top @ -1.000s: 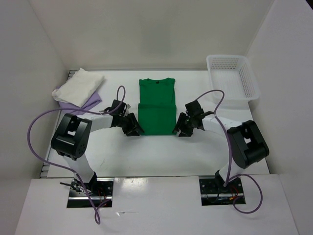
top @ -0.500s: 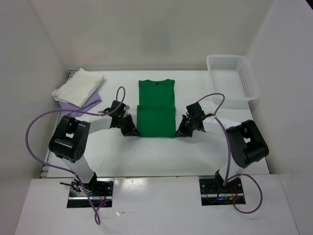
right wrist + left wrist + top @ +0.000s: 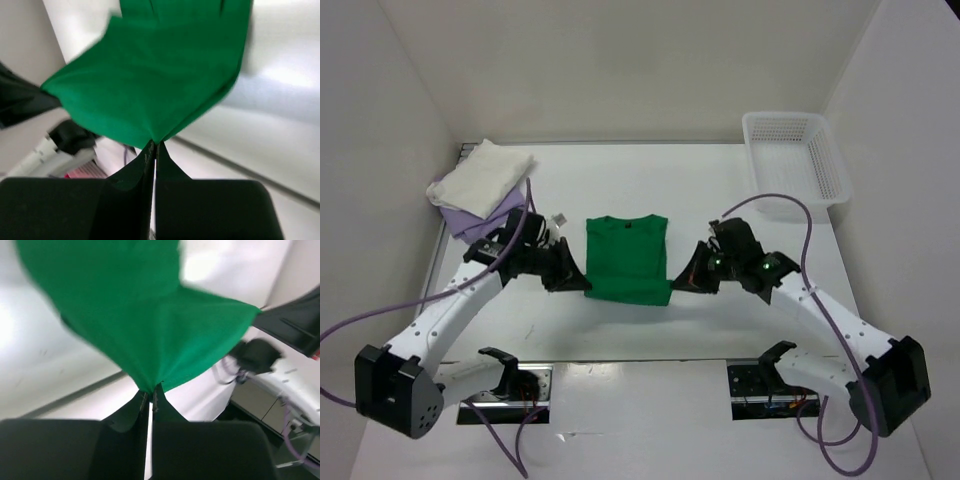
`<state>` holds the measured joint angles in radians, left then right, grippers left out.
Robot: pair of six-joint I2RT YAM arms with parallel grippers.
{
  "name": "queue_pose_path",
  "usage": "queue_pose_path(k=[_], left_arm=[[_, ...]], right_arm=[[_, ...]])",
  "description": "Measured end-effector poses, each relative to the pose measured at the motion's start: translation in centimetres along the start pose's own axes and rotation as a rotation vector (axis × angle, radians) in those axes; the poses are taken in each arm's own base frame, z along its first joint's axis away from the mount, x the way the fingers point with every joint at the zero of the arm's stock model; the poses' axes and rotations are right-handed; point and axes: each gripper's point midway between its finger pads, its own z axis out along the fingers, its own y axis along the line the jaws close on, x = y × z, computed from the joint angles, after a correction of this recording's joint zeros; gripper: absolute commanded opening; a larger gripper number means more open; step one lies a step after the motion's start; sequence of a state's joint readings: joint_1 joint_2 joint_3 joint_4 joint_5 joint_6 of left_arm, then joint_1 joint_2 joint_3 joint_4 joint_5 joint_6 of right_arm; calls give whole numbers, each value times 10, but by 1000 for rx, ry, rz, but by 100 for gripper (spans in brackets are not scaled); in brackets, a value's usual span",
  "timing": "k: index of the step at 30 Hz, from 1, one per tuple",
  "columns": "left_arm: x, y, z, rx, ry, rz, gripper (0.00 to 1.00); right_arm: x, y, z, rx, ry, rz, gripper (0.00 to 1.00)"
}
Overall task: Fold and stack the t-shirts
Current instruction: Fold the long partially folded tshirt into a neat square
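White table carries lavender shirt (cream one atop) — and basket.

1. A white plastic mesh basket stands upright at the far right corner of the worktop, its open side up, close to the right wall.
2. The worktop is plain white. In both wrist views it shows as a blurred, pale surface.
3. White walls close in the worktop at the back, left and right.
4. A white board runs along the near edge, with a left metal plate and a right metal plate set into it.
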<state>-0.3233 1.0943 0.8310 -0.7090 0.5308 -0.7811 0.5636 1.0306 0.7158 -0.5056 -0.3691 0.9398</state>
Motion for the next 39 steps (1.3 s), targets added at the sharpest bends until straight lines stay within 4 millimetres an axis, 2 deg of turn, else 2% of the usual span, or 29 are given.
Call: queue_pose_path(k=[2,4,5,7,9,11,15,16,19,20,21,22,23,26,28,30,31,32,33,36,37,39], left_arm=[[-30,-24,-8,28,-47,20,0],[-67,-38,-3,34,-87,35,0],[-88,-39,5,25,-97,25,0],[-129,-32,24,-1,-120,7,0],[-162,-15,41,-40,-137,-35,0],[-190,2,56,-66,-156,-69,1],[-228,31,74,-104,-186,-122,11],[-235,36,78,-111,-190,-133,21],[-255,49,87,-117,-215,-162,37],[-259,52,88,-116,-221,-171,45],[-263,54,89,-115,-226,-178,48],[-266,54,88,-113,-230,-179,49],[-271,53,86,-109,-243,-180,51],[-284,49,75,-90,-292,-168,53],[-288,42,64,-73,-330,-163,51],[-282,32,50,-52,-359,-146,51],[-278,26,42,-40,-373,-133,50],[-272,17,38,-19,-382,-109,50],[-264,7,37,1,-384,-82,50],[-220,-13,59,43,-317,-9,45],[-202,-13,73,47,-273,4,45],[-169,1,98,25,-177,-7,45]], right_arm=[[-32,15,-2,-6,-45,1,0],[-74,27,5,6,-90,-8,0],[-92,32,11,14,-102,-18,0],[-133,37,30,34,-122,-39,0],[-167,37,53,52,-128,-53,0],[-193,32,76,68,-126,-59,0],[-224,15,124,104,-97,-69,0],[-226,8,135,115,-83,-68,0],[-231,-8,158,146,-59,-62,2],[-233,-11,162,152,-59,-60,5],[-236,-14,166,158,-60,-59,10],[-238,-15,168,162,-63,-58,18],[-240,-15,168,163,-66,-59,34],[-248,-8,164,150,-86,-68,52],[-252,-3,160,145,-103,-83,56],[-255,4,152,142,-126,-100,57],[-256,7,147,141,-139,-107,53],[-255,13,141,134,-151,-117,31],[-254,18,133,126,-163,-130,22],[-245,42,118,82,-176,-162,1],[-240,55,120,52,-170,-184,1],[-223,70,132,5,-124,-215,1]])
